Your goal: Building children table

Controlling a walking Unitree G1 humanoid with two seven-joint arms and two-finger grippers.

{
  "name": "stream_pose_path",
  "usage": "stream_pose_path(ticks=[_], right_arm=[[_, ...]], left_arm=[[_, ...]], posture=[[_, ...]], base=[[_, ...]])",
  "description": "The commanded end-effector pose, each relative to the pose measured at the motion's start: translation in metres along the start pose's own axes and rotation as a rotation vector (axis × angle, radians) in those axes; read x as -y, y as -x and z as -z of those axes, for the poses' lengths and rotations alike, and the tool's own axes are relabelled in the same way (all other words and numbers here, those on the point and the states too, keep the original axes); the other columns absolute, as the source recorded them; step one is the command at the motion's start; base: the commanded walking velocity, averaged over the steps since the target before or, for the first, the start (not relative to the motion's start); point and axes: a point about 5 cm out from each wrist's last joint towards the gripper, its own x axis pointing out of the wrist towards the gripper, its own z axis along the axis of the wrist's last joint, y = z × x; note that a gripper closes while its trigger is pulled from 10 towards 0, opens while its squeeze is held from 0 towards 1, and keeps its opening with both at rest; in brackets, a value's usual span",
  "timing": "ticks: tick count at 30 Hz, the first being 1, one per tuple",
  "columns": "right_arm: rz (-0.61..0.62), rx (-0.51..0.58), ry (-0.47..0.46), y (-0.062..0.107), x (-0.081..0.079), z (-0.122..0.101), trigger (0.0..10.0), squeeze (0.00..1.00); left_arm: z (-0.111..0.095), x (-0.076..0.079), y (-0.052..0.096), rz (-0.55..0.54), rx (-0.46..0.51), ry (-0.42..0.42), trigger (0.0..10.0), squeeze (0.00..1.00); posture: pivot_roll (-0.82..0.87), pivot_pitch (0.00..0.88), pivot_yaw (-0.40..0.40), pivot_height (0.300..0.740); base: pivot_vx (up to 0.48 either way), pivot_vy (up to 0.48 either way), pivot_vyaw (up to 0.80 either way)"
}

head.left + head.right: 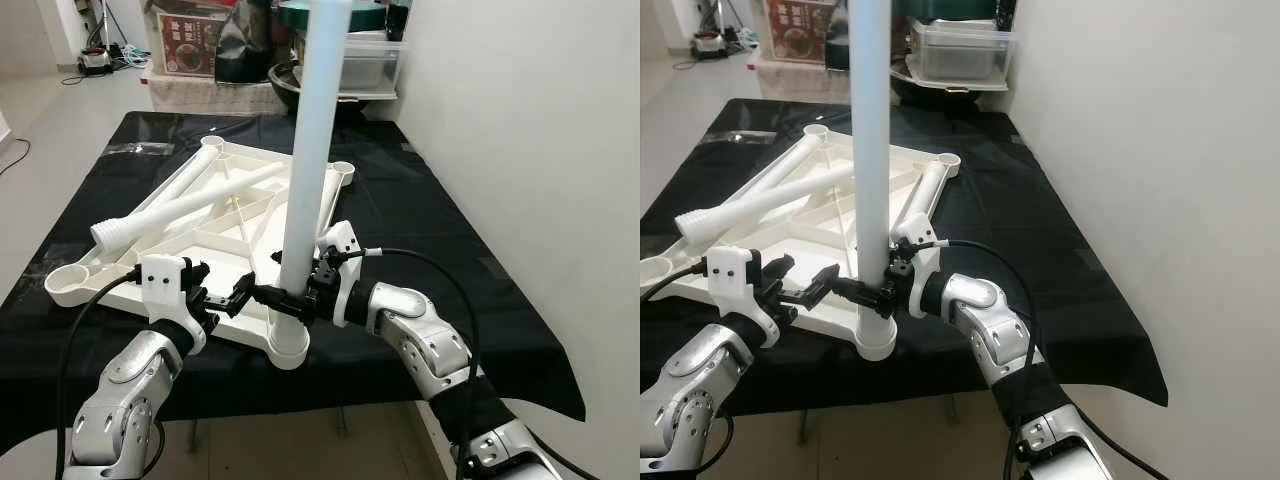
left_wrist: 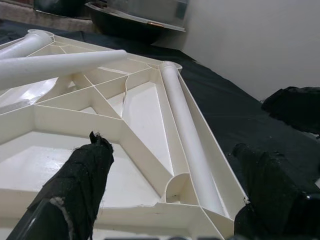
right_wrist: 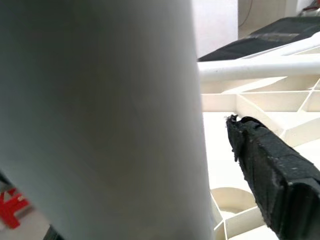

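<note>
Tabletop (image 1: 200, 245), white plastic and flipped underside up, sits on a black cloth (image 1: 430, 220) with three loose legs (image 1: 185, 205) lying across its ribs. A fourth leg (image 1: 305, 170) stands upright in the near corner socket (image 1: 288, 345). Right gripper (image 1: 283, 297) is clamped around that leg low down, just above the socket. Left gripper (image 1: 225, 300) hangs right beside it at the tabletop's near edge, fingers spread apart and holding nothing. Storage boxes (image 1: 375, 60) sit behind.
</note>
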Motion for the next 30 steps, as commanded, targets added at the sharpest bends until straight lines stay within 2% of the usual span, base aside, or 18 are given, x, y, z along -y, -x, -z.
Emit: stream_pose_path(ticks=[1, 3, 4, 5, 7, 10, 11, 14, 15, 16, 17, 19, 21, 22, 27, 28, 29, 30], right_arm=[[0.083, 0.036, -0.011, 0.008, 0.01, -0.004, 0.0, 0.0], [0.138, 0.049, -0.05, 0.011, 0.015, -0.002, 0.0, 0.0], [0.27, 0.035, -0.076, 0.012, 0.026, 0.002, 0.0, 0.0], [0.27, 0.035, -0.076, 0.012, 0.026, 0.002, 0.0, 0.0], [0.388, 0.016, -0.098, 0.013, 0.036, 0.008, 0.0, 0.0], [0.432, 0.013, -0.113, 0.014, 0.039, 0.009, 0.0, 0.0], [0.828, -0.088, -0.122, 0.037, 0.063, 0.025, 0.0, 0.0], [0.828, -0.088, -0.122, 0.037, 0.063, 0.025, 0.0, 0.0], [1.106, -0.164, -0.137, 0.06, 0.074, 0.04, 0.0, 0.0], [1.106, -0.164, -0.137, 0.06, 0.074, 0.04, 0.0, 0.0], [1.265, -0.208, -0.12, 0.07, 0.073, 0.046, 0.0, 0.0], [1.323, -0.236, -0.107, 0.072, 0.071, 0.048, 0.0, 0.0], [1.3, -0.235, -0.103, 0.067, 0.069, 0.047, 0.0, 0.0], [1.297, -0.235, -0.095, 0.065, 0.069, 0.045, 10.0, 0.0], [1.257, -0.226, -0.099, 0.06, 0.073, 0.042, 10.0, 0.0], [1.181, -0.159, -0.117, 0.053, 0.073, 0.034, 10.0, 1.0], [1.181, -0.159, -0.117, 0.053, 0.073, 0.034, 10.0, 1.0], [1.04, -0.057, -0.113, 0.04, 0.07, 0.02, 10.0, 1.0]], left_arm=[[0.003, 0.004, 0.0, 0.014, -0.013, 0.008, 10.0, 0.0], [0.004, 0.004, 0.0, 0.011, -0.012, 0.009, 10.0, 0.0], [0.003, 0.004, 0.0, 0.014, -0.012, 0.013, 10.0, 0.0], [0.003, 0.004, 0.0, 0.014, -0.012, 0.013, 10.0, 0.0], [0.004, 0.005, 0.0, 0.019, -0.014, 0.008, 10.0, 0.0], [0.004, 0.006, 0.0, 0.021, -0.017, 0.0, 10.0, 0.0], [0.003, 0.005, 0.0, 0.02, -0.013, 0.007, 10.0, 0.0], [0.003, 0.005, 0.0, 0.02, -0.013, 0.007, 10.0, 0.0], [0.003, 0.006, 0.0, 0.018, -0.014, 0.0, 10.0, 0.0], [0.003, 0.006, 0.0, 0.018, -0.014, 0.0, 10.0, 0.0], [0.003, 0.005, 0.0, 0.015, -0.013, 0.001, 10.0, 0.0], [0.003, 0.004, 0.0, 0.011, -0.016, -0.004, 10.0, 0.0], [0.003, 0.004, 0.0, 0.009, -0.019, -0.008, 10.0, 0.0], [0.004, 0.003, 0.0, 0.008, -0.02, -0.008, 10.0, 0.0], [0.003, 0.003, 0.0, 0.017, -0.019, 0.007, 10.0, 0.0], [0.003, 0.003, 0.0, 0.015, -0.018, 0.005, 10.0, 0.0], [0.003, 0.003, 0.0, 0.015, -0.018, 0.005, 10.0, 0.0], [0.003, 0.003, -0.001, 0.015, -0.018, 0.0, 10.0, 0.0]], posture=[[0.08, 0.0, -0.109, 0.74], [0.08, 0.0, -0.109, 0.74], [0.07, 0.0, -0.106, 0.74], [0.07, 0.0, -0.106, 0.74], [0.07, 0.0, -0.106, 0.74], [0.07, 0.0, -0.106, 0.74], [0.06, 0.0, -0.104, 0.74], [0.06, 0.0, -0.104, 0.74], [0.07, 0.0, -0.109, 0.74], [0.07, 0.0, -0.109, 0.74], [0.06, 0.0, -0.103, 0.74], [0.06, 0.0, -0.104, 0.74], [0.06, 0.0, -0.103, 0.74], [0.06, 0.0, -0.103, 0.74], [0.06, 0.0, -0.1, 0.74], [0.06, 0.0, -0.103, 0.74], [0.06, 0.0, -0.103, 0.74], [0.06, 0.0, -0.104, 0.74]], base=[[0.0, 0.0, 0.0], [0.0, 0.0, 0.0], [0.0, 0.0, 0.0], [0.0, 0.0, 0.0], [0.0, 0.0, 0.0], [0.0, 0.0, 0.0], [0.0, 0.0, 0.0], [0.0, 0.0, 0.0], [0.0, 0.0, 0.0], [0.0, 0.0, 0.0], [0.0, 0.0, 0.0], [0.0, 0.0, 0.0], [0.0, 0.0, 0.0], [0.0, 0.0, 0.0], [0.0, 0.0, 0.0], [0.0, 0.0, 0.0], [0.0, 0.0, 0.0], [0.0, 0.0, 0.0]])
